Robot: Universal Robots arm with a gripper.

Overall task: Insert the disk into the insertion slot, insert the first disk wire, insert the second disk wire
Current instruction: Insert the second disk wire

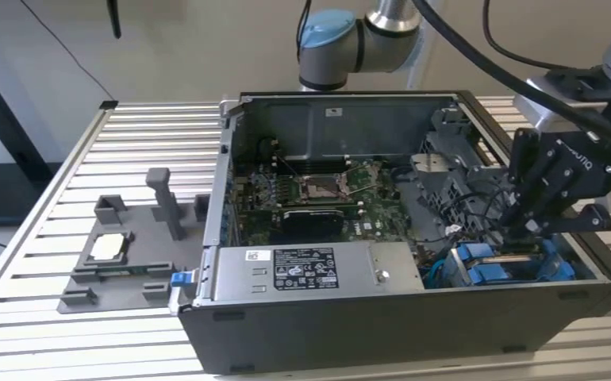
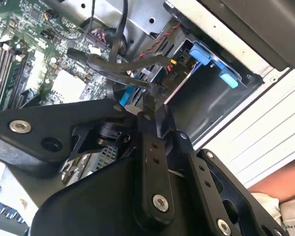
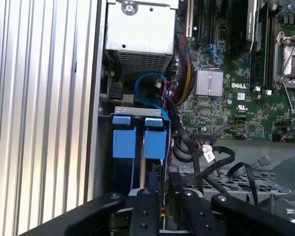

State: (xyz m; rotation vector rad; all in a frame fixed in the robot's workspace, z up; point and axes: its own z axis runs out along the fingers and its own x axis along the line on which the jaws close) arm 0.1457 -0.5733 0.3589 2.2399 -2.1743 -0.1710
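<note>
Black gripper (image 3: pixel 160 194), fingers nearly together on a thin cable end, hangs over the blue-framed disk (image 3: pixel 155 142) seated in its slot.

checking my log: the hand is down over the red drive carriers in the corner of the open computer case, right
Not quite: the plastic drive carriers are bright blue, not red, as the exterior view shows. The black hand is indeed down over them in the corner of the open dark grey computer case.
</note>
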